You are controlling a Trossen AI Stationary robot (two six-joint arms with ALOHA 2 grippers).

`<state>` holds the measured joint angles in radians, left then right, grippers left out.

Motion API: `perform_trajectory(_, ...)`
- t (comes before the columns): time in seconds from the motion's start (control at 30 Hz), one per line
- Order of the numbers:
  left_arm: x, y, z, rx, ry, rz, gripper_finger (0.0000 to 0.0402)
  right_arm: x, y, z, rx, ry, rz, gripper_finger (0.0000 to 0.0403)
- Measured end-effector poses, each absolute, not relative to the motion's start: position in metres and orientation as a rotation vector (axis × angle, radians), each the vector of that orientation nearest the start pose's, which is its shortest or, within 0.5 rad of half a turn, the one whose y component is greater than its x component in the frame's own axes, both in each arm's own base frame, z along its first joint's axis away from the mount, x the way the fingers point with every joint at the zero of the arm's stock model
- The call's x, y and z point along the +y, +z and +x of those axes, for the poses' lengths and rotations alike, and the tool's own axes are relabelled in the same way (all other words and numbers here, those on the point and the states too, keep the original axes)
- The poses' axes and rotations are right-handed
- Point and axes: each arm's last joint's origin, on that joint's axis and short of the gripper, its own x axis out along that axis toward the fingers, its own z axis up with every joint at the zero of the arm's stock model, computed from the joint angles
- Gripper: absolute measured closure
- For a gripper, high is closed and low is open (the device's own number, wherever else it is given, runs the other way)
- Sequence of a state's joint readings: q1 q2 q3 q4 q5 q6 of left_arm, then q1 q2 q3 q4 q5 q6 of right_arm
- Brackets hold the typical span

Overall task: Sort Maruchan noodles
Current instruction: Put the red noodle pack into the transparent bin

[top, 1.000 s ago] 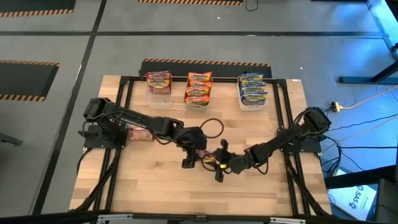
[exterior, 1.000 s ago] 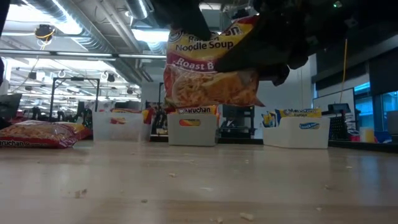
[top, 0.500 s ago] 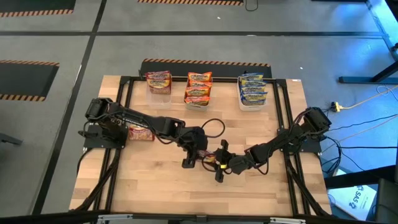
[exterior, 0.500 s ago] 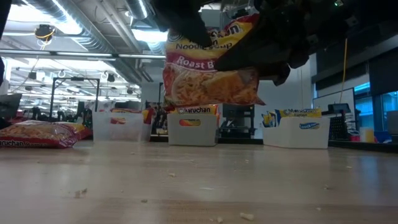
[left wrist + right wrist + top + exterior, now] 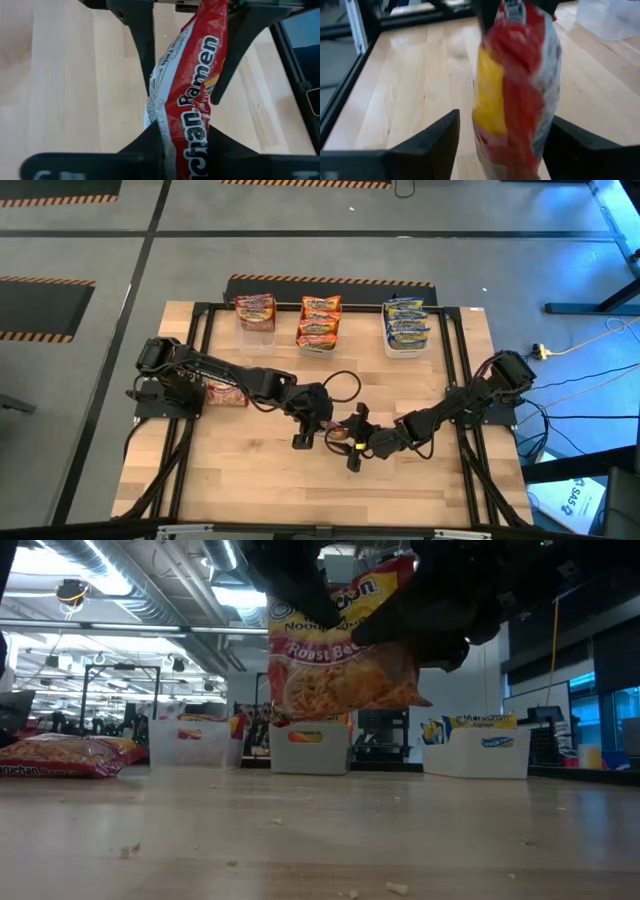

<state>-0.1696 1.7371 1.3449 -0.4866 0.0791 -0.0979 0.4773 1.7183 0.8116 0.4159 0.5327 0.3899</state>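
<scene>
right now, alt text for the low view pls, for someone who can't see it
A red Roast Beef Maruchan ramen packet hangs tilted above the wooden table, gripped from above by dark robot fingers. Behind it stand one clear and two white tubs of noodle packets, and another red packet lies flat at the far left.

Table (image 5: 250, 470) is seen from straight overhead & level from its surface, facing the room. Red packet (image 5: 192, 95) is framed close-up by both wrist cams, opposite sides.
</scene>
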Motion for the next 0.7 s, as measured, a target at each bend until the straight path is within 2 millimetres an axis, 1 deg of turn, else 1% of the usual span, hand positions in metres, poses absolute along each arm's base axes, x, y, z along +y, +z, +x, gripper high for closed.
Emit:
perform_trajectory(0.13,-0.062,0.257,0.365,0.887,-0.185,-0.05,0.0354,0.141,0.175,0.301,0.439,-0.121,0.148,0.0156)
perform_trajectory(0.27,-0.056,0.261,0.36,0.903,-0.176,-0.038,0.0356,0.145,0.188,0.289,0.454,-0.119,0.135,0.0153)
perform_trajectory(0.4,-0.049,0.267,0.354,0.922,-0.153,-0.032,0.0356,0.154,0.195,0.275,0.476,-0.118,0.131,0.0153)
perform_trajectory(0.43,-0.047,0.27,0.353,0.916,-0.147,-0.031,0.0356,0.156,0.195,0.27,0.491,-0.129,0.125,0.0153)
perform_trajectory(0.53,-0.039,0.278,0.341,0.955,-0.131,-0.023,0.0356,0.16,0.191,0.262,0.504,-0.165,0.149,0.0152)
perform_trajectory(0.7,-0.019,0.301,0.316,0.963,-0.055,0.035,0.0356,0.158,0.167,0.252,0.503,-0.263,0.212,0.0152)
